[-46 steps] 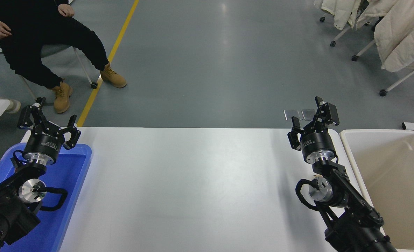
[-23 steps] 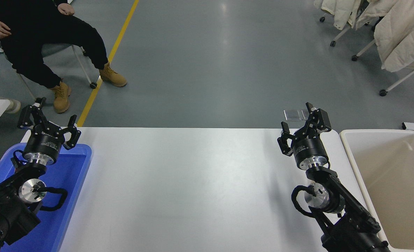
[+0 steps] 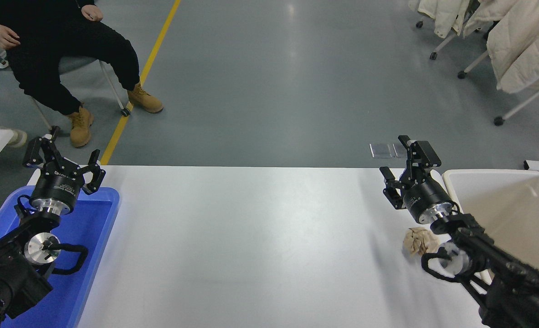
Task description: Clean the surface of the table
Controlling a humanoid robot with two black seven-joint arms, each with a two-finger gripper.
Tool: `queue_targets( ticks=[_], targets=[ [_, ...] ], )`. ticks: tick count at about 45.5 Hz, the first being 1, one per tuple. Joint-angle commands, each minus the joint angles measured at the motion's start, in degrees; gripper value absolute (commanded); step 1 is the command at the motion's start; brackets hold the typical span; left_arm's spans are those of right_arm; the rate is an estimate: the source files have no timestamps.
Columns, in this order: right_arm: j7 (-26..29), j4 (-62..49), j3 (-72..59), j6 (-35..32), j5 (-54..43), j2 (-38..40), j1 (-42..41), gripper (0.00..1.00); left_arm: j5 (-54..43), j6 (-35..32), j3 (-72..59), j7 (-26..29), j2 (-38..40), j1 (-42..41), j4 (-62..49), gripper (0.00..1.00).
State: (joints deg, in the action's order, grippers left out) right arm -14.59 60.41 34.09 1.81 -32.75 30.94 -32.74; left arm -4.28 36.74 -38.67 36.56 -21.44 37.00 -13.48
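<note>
Right arm partly hides a crumpled wad on the table surface.

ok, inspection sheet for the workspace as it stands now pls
Surface: white table surface, bare apart from one item near the right arm.
Job's things: crumpled beige paper ball on the table beside the right arm's wrist.
Clutter: nothing seen beyond the paper ball.
Grippers: left gripper open, parked above the blue tray; right gripper open, empty, near the beige bin.
Cables: black loops at both wrists, none on the table.
Surroundings: seated person far left; white coats on chairs far right.
</note>
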Motion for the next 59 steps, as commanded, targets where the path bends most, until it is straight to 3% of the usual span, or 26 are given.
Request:
queue_targets(
  ticks=[1,15,25,43,59],
  targets=[
    [14.84,7.87,-16.33,-4.7,0.93,14.14,-9.36,1.0,0.06,0.0,0.0,0.0,0.0,0.0,0.03,1.0],
    [26.97,12.27,-32.94,-8.13,16.56,19.95,-20.78,1.0,0.06,0.0,0.0,0.0,0.0,0.0,-0.06,1.0],
    [30.58,11.92,-34.62,-6.9,29.14,18.11,-20.88,1.0,0.06,0.0,0.0,0.0,0.0,0.0,0.03,1.0],
    [32.69,0.94,-34.8,-5.06,30.99,9.49,-18.95,1.0,0.06,0.0,0.0,0.0,0.0,0.0,-0.06,1.0],
    [33.57,-5.92,-35.85,-5.94,30.81,7.38,-17.45,1.0,-0.02,0.0,0.0,0.0,0.0,0.0,0.03,1.0]
  ],
)
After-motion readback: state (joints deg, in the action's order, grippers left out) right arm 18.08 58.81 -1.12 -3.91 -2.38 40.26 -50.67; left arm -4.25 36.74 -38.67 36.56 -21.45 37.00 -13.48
